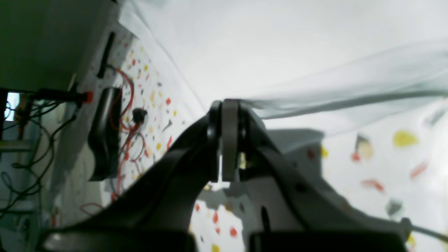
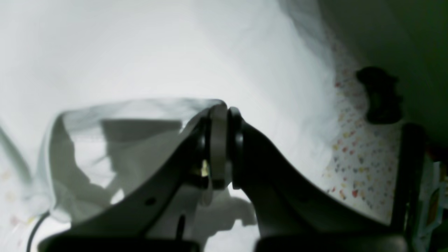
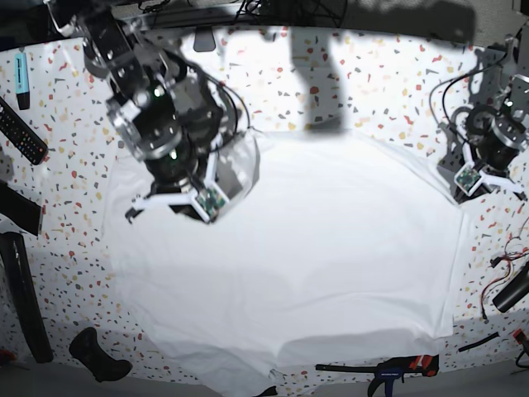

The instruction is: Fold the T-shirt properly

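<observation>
T-shirt (image 3: 314, 248) centre lies open; clamp (image 3: 388, 366) and cables (image 3: 508, 265) crowd its edges.

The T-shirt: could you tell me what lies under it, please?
Under the T-shirt lies the speckled table, visible only around its edges; anything beneath the cloth is covered.

left gripper (image 1: 229, 105) pinching T-shirt (image 1: 280, 52) edge

Left end effector (image 1: 225, 140) and right end effector (image 2: 218, 147) had matte black curved fingers with grey pads, white wrist brackets, green circuit boards, black cables trailing
</observation>
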You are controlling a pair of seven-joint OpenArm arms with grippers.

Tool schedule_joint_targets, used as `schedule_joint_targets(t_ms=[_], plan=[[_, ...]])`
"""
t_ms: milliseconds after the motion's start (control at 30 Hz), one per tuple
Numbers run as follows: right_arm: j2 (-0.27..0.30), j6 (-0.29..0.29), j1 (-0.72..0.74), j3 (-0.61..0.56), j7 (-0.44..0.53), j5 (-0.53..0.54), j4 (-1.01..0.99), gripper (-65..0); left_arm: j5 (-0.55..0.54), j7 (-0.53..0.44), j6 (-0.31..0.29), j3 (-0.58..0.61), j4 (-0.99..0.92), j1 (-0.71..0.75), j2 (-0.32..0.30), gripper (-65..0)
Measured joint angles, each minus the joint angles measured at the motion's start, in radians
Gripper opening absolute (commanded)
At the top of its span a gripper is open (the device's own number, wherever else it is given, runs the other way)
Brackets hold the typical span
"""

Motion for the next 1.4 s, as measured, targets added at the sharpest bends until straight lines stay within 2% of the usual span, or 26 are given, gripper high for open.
schedule_joint_targets(t_ms=[133, 200, 300, 567, 633, 867, 1133, 1200, 1267, 1400], plan=[[-0.034, 0.000, 0.081, -0.002, 0.002, 0.031, -0.097, -65.0, -0.001, 0.013, 0.001, -0.002, -0.070, -0.061, 0.052, -65.0], [-0.036, 0.000, 0.127, -0.002, 0.002, 0.106, -0.155, -65.0, -0.021, 0.015, 0.000, -0.002, -0.146, -0.099, 0.080, -65.0], [-0.042, 0.000, 0.194, -0.002, 0.000, 0.121, -0.241, -65.0, -0.042, 0.015, 0.000, -0.002, -0.248, -0.153, 0.105, -65.0], [-0.098, 0.000, 0.400, -0.002, 0.003, 0.183, -0.469, -65.0, -0.050, 0.003, 0.001, -0.002, -0.326, -0.295, 0.108, -65.0], [-0.116, 0.000, 0.451, -0.002, 0.007, 0.180, -0.531, -65.0, -0.096, 0.005, 0.001, -0.002, -0.348, -0.322, 0.107, -65.0], [-0.172, 0.000, 0.582, -0.002, 0.039, 0.183, -0.739, -65.0, -0.126, 0.007, 0.001, -0.002, -0.541, -0.435, 0.124, -65.0], [-0.250, 0.000, 0.712, -0.002, 0.060, 0.178, -0.976, -65.0, -0.172, -0.068, 0.003, -0.002, -0.649, -0.472, 0.147, -65.0], [-0.264, 0.001, 0.740, -0.002, 0.077, 0.179, -1.023, -65.0, -0.172, -0.069, 0.024, -0.002, -0.657, -0.472, 0.153, -65.0], [-0.269, 0.001, 0.768, -0.002, 0.082, 0.177, -1.061, -65.0, -0.171, -0.068, 0.069, -0.002, -0.672, -0.472, 0.155, -65.0], [-0.269, 0.000, 0.800, -0.002, 0.082, 0.175, -1.093, -65.0, -0.171, -0.068, 0.083, -0.002, -0.698, -0.486, 0.154, -65.0]])
